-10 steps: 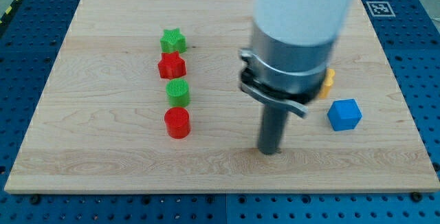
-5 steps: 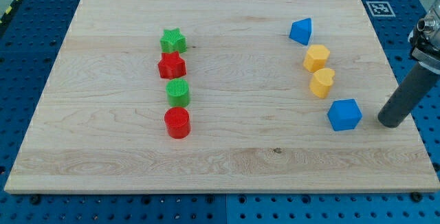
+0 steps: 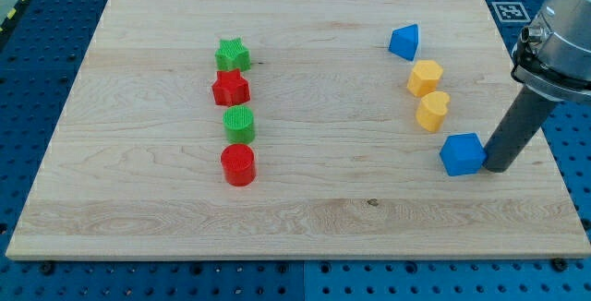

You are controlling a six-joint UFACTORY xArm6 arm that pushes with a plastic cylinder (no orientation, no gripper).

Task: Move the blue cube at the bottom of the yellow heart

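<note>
My tip sits on desk, touching right side of blue cube. End effector is just bare rod — no jaws, holds nothing. Cube lies below yellow heart but off toward view's right, small gap between them. Risk: push lands off-centre — cube spins or slips off tip. Push too far and cube overshoots left, or angle upward bumps heart into yellow block above. Left column of red and green blocks well clear.
</note>
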